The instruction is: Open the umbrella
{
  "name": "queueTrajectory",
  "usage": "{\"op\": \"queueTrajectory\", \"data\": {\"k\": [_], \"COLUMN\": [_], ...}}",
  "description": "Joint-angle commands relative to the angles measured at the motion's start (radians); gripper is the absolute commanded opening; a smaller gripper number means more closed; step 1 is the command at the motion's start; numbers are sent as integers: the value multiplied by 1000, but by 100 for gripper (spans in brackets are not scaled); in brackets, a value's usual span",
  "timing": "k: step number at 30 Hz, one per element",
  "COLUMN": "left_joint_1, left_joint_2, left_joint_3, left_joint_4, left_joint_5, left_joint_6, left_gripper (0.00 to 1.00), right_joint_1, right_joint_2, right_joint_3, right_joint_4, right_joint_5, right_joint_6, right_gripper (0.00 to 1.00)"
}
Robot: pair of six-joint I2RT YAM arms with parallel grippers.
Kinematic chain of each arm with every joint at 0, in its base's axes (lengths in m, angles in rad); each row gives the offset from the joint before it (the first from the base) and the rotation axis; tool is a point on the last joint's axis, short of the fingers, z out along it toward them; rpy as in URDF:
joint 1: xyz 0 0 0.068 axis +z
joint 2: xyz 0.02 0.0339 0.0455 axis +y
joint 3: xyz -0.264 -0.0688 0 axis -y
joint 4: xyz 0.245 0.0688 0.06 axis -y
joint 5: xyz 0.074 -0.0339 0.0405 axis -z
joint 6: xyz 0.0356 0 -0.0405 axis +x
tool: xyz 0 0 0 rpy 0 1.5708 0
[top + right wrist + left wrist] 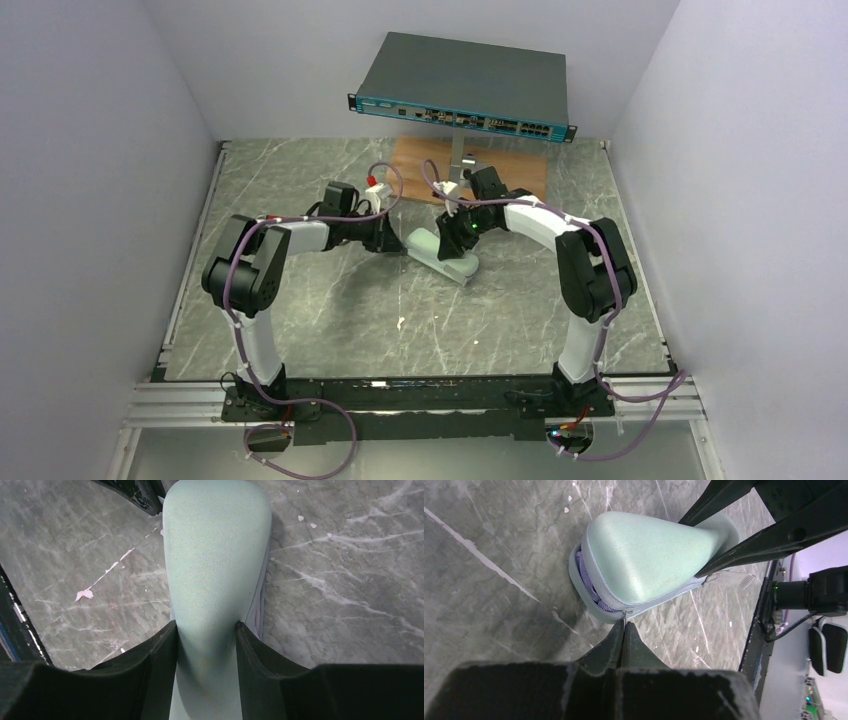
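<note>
Clamping with the right gripper (206, 627) around one end of the mint-green case (215, 545), fingers spread just enough to hug it, pinning it on the table (350, 605). Pressing the left gripper (624, 630) fully together right at the zip seam (664, 592); not seeing whether a pull is actually pinched. Spotting the umbrella (585, 572) through the gap, lavender folds tucked inside. Probably unzipping, so: dragging along the seam's curve, staying low, not yanking upward, keeping that clamp firm.
</note>
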Motion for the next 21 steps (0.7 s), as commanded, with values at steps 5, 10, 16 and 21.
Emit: {"op": "queueTrajectory", "data": {"k": [5,10,16,21], "left_joint_1": [-81,-141,-199,-241], "left_joint_2": [-117,-128,-100,-88], "left_joint_3": [-107,-148,-125,-118], "left_joint_4": [105,179,234,283], "left_joint_5": [-97,-146,-162,-150], "left_joint_6": [98,34,-20,-52], "left_gripper": [0,0,0,0], "right_joint_1": [5,9,28,30], "right_joint_2": [69,62,53,50], "right_joint_3": [-25,-41,-47,-55], "right_joint_4": [-42,42,113,160], "right_joint_5": [-66,-53,-33,2], "right_joint_6": [172,269,346,397], "right_gripper": [0,0,0,0]}}
